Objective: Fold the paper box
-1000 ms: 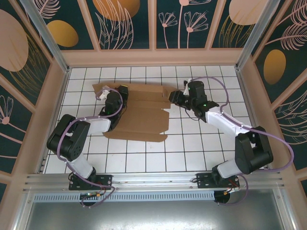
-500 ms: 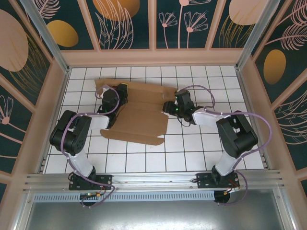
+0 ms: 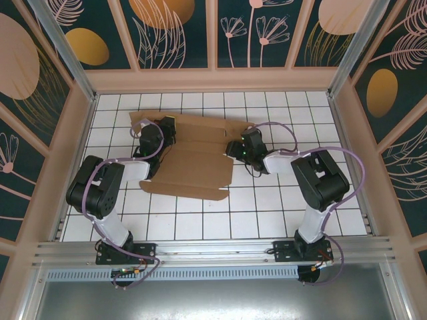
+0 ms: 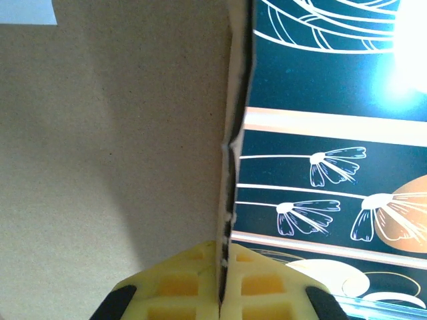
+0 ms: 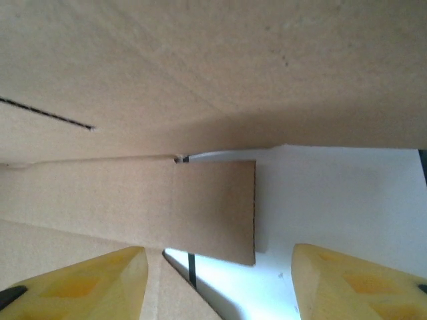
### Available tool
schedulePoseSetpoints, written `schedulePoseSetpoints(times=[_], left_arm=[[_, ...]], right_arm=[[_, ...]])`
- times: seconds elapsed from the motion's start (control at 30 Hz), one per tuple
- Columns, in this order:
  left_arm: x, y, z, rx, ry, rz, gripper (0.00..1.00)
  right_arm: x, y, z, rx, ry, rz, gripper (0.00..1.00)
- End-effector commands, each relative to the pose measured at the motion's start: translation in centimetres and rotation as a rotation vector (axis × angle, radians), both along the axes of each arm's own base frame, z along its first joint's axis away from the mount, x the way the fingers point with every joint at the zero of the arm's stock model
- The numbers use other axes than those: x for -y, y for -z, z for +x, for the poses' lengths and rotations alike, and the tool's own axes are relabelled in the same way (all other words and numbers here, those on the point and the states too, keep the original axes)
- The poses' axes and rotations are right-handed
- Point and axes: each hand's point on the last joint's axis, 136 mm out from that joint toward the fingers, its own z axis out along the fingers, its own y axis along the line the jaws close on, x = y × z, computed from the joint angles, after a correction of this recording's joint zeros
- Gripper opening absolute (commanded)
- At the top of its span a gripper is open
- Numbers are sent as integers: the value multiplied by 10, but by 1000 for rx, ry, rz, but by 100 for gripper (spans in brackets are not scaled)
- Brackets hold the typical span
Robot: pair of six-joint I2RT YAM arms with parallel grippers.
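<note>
Paper box (image 3: 193,167), one; left pincer (image 4: 222,267) tight on its edge, right pincer (image 5: 217,259) agape.

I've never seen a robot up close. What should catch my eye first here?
A brown paper box lies spread on the white tiled table, ringed by dark flower-painted walls. The left gripper is pinched shut on a cardboard edge. The right gripper stands open at the box's right edge.

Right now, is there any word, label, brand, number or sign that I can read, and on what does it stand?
None: no text can be read in any view.
The cardboard box is plain brown, without print.
The wall panels carry only drawn flowers and leaves, no letters.
</note>
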Motion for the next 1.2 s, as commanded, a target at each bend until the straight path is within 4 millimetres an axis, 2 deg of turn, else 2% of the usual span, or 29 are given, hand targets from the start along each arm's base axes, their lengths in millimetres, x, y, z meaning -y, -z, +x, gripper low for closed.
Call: schedulePoseSetpoints(times=[0.0, 0.07, 0.2, 0.5, 0.6, 0.7, 0.97, 1.13, 1.17], left_arm=[[0, 45, -13, -157, 26, 4, 0], [0, 45, -13, -157, 28, 5, 0], [1, 47, -12, -164, 31, 5, 0], [1, 54, -13, -178, 36, 11, 0], [1, 56, -14, -183, 34, 15, 0], [1, 57, -14, -185, 37, 15, 0], [3, 59, -13, -190, 44, 13, 0], [4, 64, -14, -197, 50, 6, 0], [4, 64, -14, -197, 49, 6, 0]], right_arm=[[-8, 4, 16, 15, 8, 60, 61], [-14, 9, 18, 3, 2, 101, 61], [-32, 6, 20, -8, -36, 202, 61], [-53, -42, 20, 122, -136, 357, 60], [-57, -50, 21, 150, -154, 377, 59], [-62, -47, 25, 142, -166, 366, 59], [-75, -18, 27, 95, -182, 329, 58], [-78, -18, 32, 127, -171, 314, 58], [-85, -17, 28, 128, -181, 307, 58]])
